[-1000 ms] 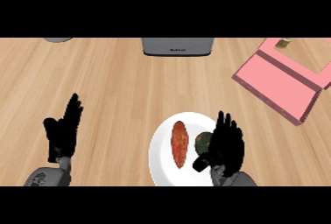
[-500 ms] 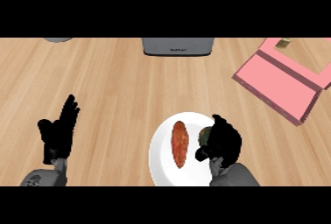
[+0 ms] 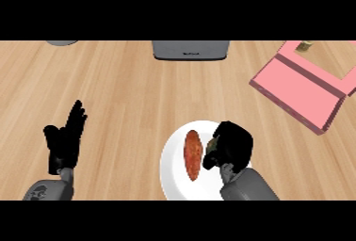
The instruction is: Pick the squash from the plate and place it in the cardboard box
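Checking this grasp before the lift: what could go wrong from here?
The right hand curls over the squash and hides most of it, so it may slip on lifting. The red food lies close beside it on the plate and could get nudged. The pink box sits well away.

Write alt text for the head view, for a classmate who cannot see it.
The right hand curls its fingers round a dark green squash on a white plate, beside a reddish vegetable. The left hand rests open at the left; a pink box lies at upper right.
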`<state>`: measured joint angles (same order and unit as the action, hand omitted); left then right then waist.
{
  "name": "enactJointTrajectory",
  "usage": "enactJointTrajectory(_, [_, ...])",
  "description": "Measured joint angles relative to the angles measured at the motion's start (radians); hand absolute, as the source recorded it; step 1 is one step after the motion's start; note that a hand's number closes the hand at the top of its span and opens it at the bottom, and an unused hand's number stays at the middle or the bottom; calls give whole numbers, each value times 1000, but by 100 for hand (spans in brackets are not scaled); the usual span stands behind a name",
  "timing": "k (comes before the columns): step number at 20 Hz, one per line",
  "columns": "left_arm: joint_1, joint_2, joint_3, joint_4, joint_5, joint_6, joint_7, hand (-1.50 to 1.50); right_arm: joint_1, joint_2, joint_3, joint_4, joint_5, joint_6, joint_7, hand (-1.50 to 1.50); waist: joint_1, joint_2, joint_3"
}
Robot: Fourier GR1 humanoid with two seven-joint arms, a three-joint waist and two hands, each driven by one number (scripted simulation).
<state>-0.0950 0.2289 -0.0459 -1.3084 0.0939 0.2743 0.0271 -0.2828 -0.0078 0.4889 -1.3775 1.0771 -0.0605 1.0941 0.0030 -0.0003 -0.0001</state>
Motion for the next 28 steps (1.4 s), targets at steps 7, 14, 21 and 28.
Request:
enactJointTrajectory(7, [-16, -7, 17, -3, -13, -8, 11, 0, -113, 0, 14, 76, -108, 93, -96, 150, 3, 1, 0])
enactJointTrajectory(14, [6, -16, 38, -4, -18, -34, -5, 0, -182, 5, 41, 49, -72, 131, -103, 150, 0, 0, 0])
enactJointTrajectory(21, [1, -31, 43, 11, -31, -32, -10, 0, -236, -7, 47, -212, -3, 243, -60, 150, -8, -4, 0])
enactJointTrajectory(28, [19, -36, 49, 10, -41, -30, -24, 0, -306, -35, -62, -449, 38, 349, -50, 150, -10, -5, -1])
